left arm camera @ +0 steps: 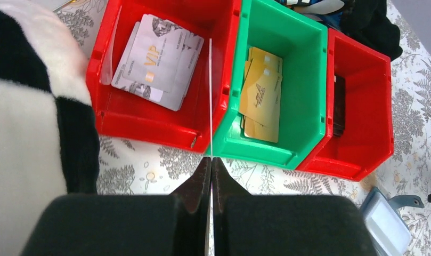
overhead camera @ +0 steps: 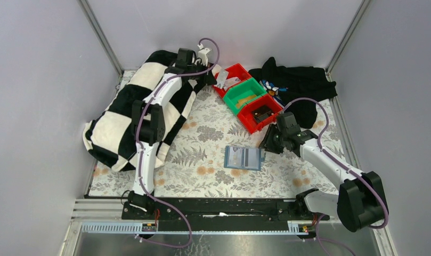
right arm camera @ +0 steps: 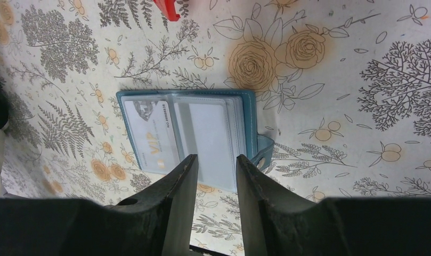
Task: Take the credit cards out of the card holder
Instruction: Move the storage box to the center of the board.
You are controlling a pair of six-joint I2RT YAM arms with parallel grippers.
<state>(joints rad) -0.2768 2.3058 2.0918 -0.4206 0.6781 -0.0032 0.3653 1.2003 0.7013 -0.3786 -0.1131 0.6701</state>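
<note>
Three plastic bins sat in a touching diagonal row on the floral tabletop (overhead camera: 202, 160): a far red bin (overhead camera: 240, 68), a green bin (overhead camera: 254, 84) and a near red bin (overhead camera: 254, 126). A checkered blanket (overhead camera: 114, 125) lay left and a black cloth (overhead camera: 301, 80) behind.

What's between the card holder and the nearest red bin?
Only bare floral tablecloth between card holder and red bin; top view shows it.

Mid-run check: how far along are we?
Done: silver cards lie in a red bin, gold cards in the green bin. In hand: left pincer grips one card edge-on above them. Left: a VIP card sits in the open card holder, by the open right pincer.
</note>
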